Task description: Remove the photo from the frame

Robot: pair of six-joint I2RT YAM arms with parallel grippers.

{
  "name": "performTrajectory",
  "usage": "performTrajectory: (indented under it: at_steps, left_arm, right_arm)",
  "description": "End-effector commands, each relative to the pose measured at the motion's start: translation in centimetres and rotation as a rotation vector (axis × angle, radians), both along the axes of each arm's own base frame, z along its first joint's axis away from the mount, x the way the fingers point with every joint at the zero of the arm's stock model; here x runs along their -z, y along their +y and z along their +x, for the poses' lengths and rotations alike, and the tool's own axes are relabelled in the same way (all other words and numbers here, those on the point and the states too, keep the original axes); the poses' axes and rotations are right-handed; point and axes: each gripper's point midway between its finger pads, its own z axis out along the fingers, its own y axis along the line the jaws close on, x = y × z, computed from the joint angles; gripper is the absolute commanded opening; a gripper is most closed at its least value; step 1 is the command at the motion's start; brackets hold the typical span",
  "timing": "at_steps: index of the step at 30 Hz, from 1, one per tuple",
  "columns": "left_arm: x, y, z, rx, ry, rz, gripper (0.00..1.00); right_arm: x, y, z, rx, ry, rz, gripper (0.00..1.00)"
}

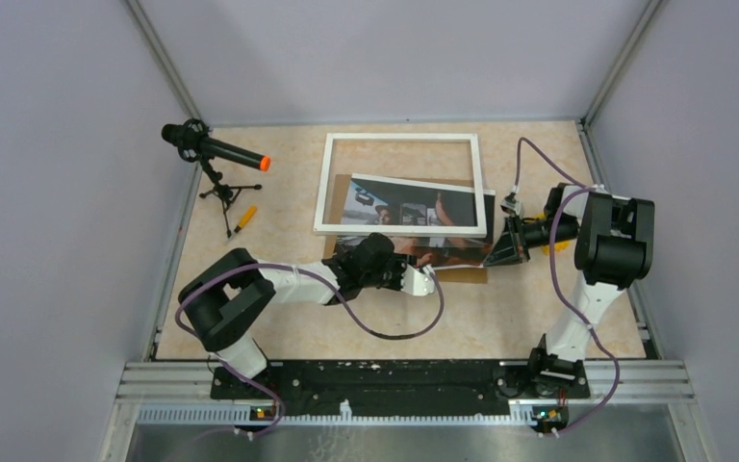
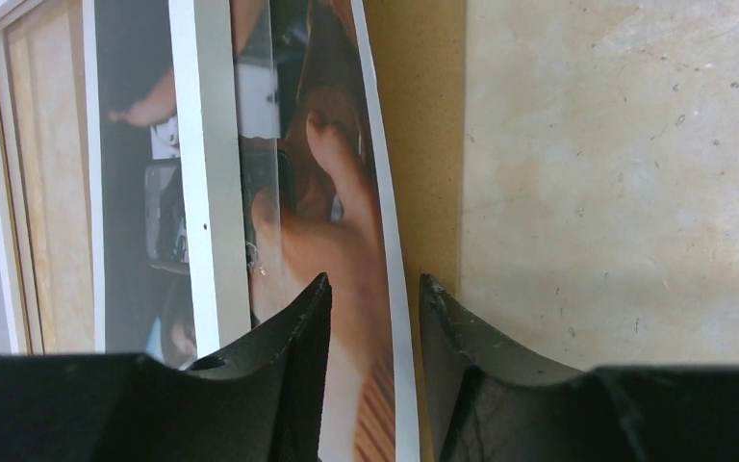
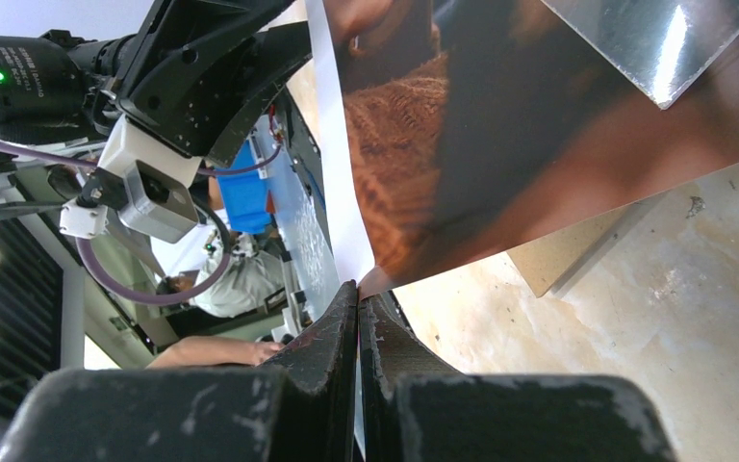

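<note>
- The photo (image 1: 399, 207) is lying askew. Part of it is tucked under the frame's near rail, and the rest is sticking out towards both tools over a brown backing board (image 2: 428, 144).
- The right tool (image 3: 358, 294) is pinching the photo's white-margined corner, with its fingers pressed together on it. The glossy print is spreading away ahead of that tool.
- The left tool (image 2: 373, 313) is standing narrowly parted, its fingers straddling the photo's white long edge. I cannot tell whether they are touching it.
- The frame (image 1: 404, 139) is resting flat beyond both tools, and one of its white rails is crossing the print.
- A clear sheet's corner (image 3: 664, 38) is showing over the print, well ahead of the right tool.
- Bare worktop (image 2: 616, 173) is lying open beside the left tool, past the board's edge on the side away from the frame.
</note>
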Motion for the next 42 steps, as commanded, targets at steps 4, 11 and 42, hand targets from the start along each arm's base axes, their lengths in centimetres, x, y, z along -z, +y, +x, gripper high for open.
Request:
performTrajectory:
  at_steps: [4,11,42]
  left_arm:
    - [-1.0,-2.1,0.9,0.009,-0.052,-0.052,0.49]
    - [0.1,-2.2,2.0,-0.025,-0.068,-0.019,0.37]
    - [-16.8,-1.0,-6.3,0.047,0.34,-0.069,0.0]
  right_arm:
    - [-1.0,0.0,1.2,0.021,-0.064,0.034,0.0]
    - [-1.1,0.0,1.2,0.02,-0.068,0.035,0.0]
    - [-5.5,-5.9,9.3,0.081,-0.34,-0.257,0.94]
